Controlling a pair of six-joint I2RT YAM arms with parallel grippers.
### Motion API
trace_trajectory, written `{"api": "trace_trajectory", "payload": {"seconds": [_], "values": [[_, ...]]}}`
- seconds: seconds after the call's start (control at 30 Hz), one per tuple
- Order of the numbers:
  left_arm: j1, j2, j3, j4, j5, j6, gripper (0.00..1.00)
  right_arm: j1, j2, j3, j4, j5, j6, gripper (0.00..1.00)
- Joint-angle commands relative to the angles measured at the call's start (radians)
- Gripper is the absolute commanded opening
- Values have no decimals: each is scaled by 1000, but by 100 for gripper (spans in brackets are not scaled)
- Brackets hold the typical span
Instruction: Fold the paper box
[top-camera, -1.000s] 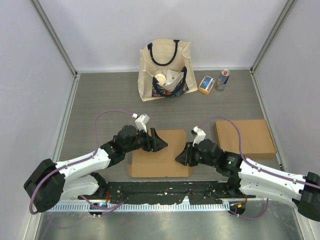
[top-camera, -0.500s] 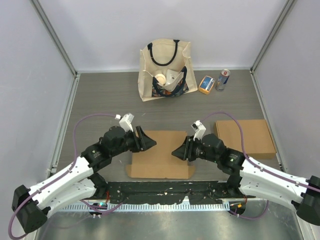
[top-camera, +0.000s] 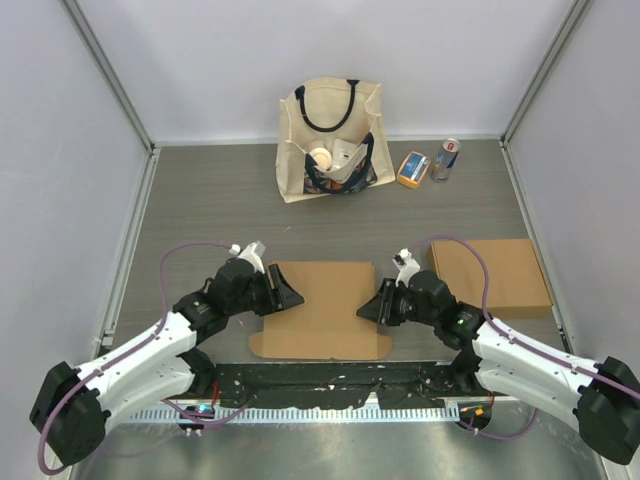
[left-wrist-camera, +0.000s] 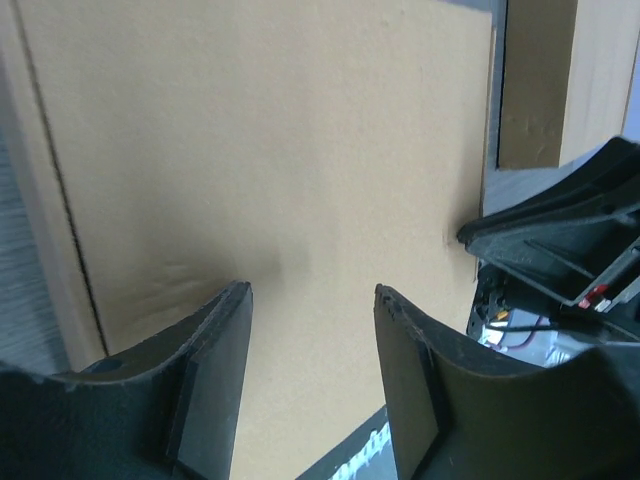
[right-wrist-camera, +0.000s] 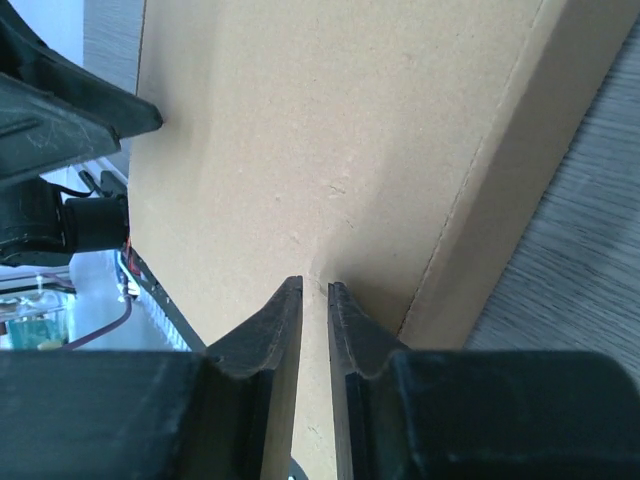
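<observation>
Paper box (top-camera: 325, 312) folded up, front flap still out, left claw (top-camera: 296, 298) half-open, right claw (top-camera: 364, 312) barely open, both angled inward

The left arm (top-camera: 150, 352) and the right arm (top-camera: 525, 355) are both built of smooth white shell links joined by rounded black motor housings. A thin purple cable (top-camera: 185, 247) arcs free along each arm, and a small white camera block (top-camera: 250, 248) sits at each wrist. The left gripper (left-wrist-camera: 312, 290) and the right gripper (right-wrist-camera: 315, 285) have matte black fingers, curved and tapering, with ridged edges.
</observation>
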Motion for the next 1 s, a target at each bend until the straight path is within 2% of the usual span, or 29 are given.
{"api": "trace_trajectory", "payload": {"seconds": [0.0, 0.1, 0.13, 0.2, 0.23, 0.33, 0.37, 0.43, 0.5, 0.57, 0.63, 0.67, 0.77, 0.83, 0.87, 0.97], "values": [[88, -11, -1, 22, 124, 30, 57, -45, 18, -33, 55, -73, 3, 22], [105, -87, 38, 7, 99, 53, 69, -60, -29, 29, -54, -41, -58, 24], [108, -125, 58, -42, 77, 99, 76, -64, -46, 47, -88, -31, -73, 25], [117, -136, 132, -129, -16, 130, 80, -105, -60, 99, -166, -31, -102, 31], [132, -135, 156, -231, -62, 136, 83, -123, -58, 115, -189, -46, -122, 33], [175, -91, 227, -398, -182, 111, 85, -172, -45, 176, -313, -22, -183, 45], [184, -78, 224, -409, -185, 101, 86, -177, -45, 200, -343, -2, -196, 48], [204, -60, 200, -392, -172, 90, 86, -195, -34, 207, -364, 13, -213, 63], [216, -64, 152, -348, -147, 82, 86, -223, 21, 190, -297, -34, -201, 66], [229, -73, 102, -265, -143, 79, 86, -234, 55, 195, -257, -49, -182, 62], [241, -89, 48, -179, -143, 81, 86, -251, 81, 149, -115, -62, -167, 54], [250, -90, 31, -147, -106, 81, 86, -263, 96, 129, 7, -112, -146, 47], [278, -77, -35, 3, -41, 81, 84, -339, 193, 57, 242, -265, -86, 39], [295, -46, -47, 25, -15, 85, 86, -390, 267, 27, 310, -303, -58, 33], [301, -35, -47, 31, -8, 91, 87, -404, 280, 23, 321, -310, -58, 25], [333, -6, -52, 42, 32, 105, 90, -452, 302, 6, 291, -286, -79, 21]]}}
